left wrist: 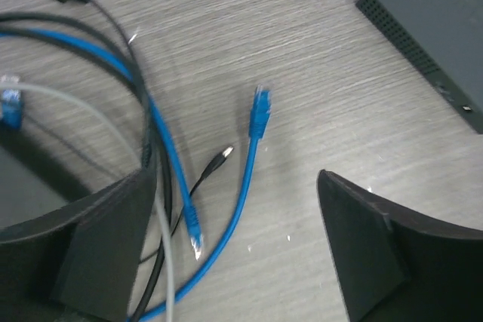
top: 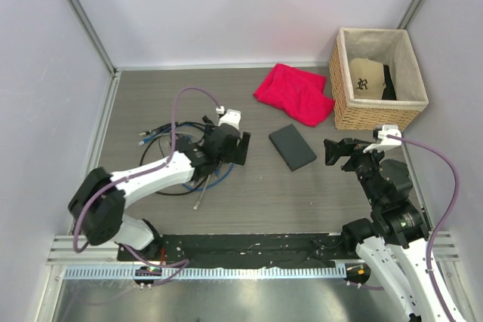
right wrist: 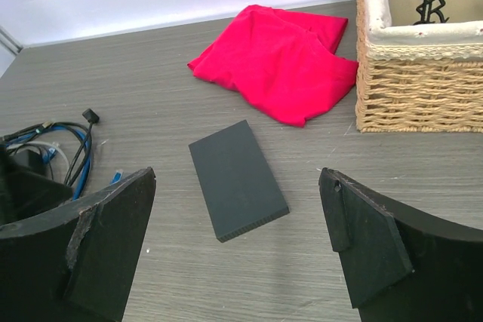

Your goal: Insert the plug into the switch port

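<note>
The switch (top: 292, 146) is a flat dark grey box lying on the table centre; it shows in the right wrist view (right wrist: 237, 179) and its corner in the left wrist view (left wrist: 438, 28). A blue cable ends in a blue plug (left wrist: 260, 113) on the table; a second blue plug (left wrist: 194, 230) lies nearer the left finger. My left gripper (left wrist: 234, 250) is open and empty, hovering over the cable tangle (top: 181, 156). My right gripper (right wrist: 238, 250) is open and empty, just right of the switch (top: 336, 152).
A red cloth (top: 294, 93) lies behind the switch. A wicker basket (top: 377, 79) holding a cap stands at the back right. Black, grey and blue cables (left wrist: 143, 133) are tangled at the left. Walls enclose the table.
</note>
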